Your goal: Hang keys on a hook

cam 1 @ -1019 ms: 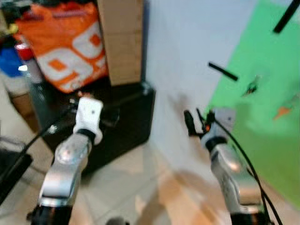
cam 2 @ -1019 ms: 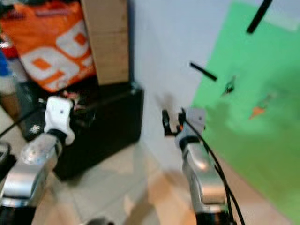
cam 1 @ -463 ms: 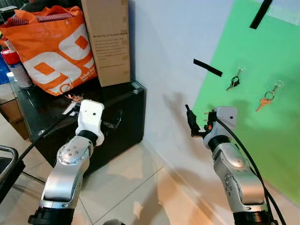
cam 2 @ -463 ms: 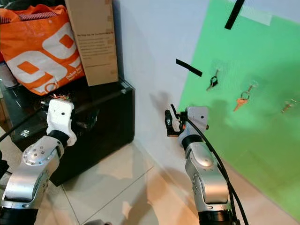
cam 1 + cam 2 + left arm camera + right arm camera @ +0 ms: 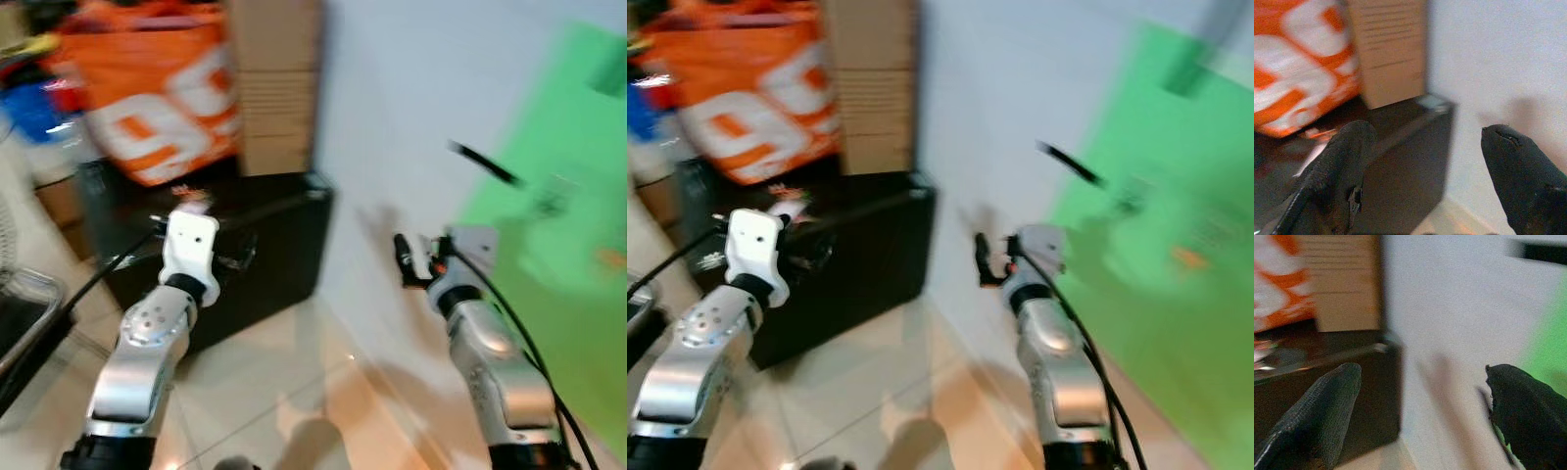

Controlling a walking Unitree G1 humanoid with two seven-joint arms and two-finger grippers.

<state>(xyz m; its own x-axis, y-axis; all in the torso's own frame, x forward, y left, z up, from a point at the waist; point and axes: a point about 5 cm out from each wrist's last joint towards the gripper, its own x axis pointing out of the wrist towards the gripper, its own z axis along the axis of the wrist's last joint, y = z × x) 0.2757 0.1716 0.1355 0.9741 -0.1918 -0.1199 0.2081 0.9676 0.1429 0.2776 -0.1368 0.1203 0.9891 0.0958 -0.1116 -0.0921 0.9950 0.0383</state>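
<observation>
Both our left gripper (image 5: 1422, 161) and right gripper (image 5: 1420, 404) hold jaws apart and empty; ahead of the left jaws, on the glossy black cabinet (image 5: 260, 250), a blurred small metal keys bundle (image 5: 186, 194) looks light, rigid, slippery, best pinched at its ring.

Blurred throughout. On the left, an orange bag with white markings (image 5: 749, 98) stood on a black cabinet (image 5: 838, 259), just beside a tall cardboard box (image 5: 872, 83) set against the white wall (image 5: 989, 108). Farther right, a green sheet (image 5: 1176, 255) covered the wall, with a black strip (image 5: 1070, 164) near its upper left edge and small smudges on it too smeared to identify. In front, the left arm (image 5: 710, 338) reached toward the cabinet, white wrist housing uppermost; the right arm (image 5: 1048, 343) pointed at the wall, right gripper (image 5: 986, 260) dark and close to the surface, finger position unreadable. Below, pale glossy floor tiles (image 5: 882, 392).
</observation>
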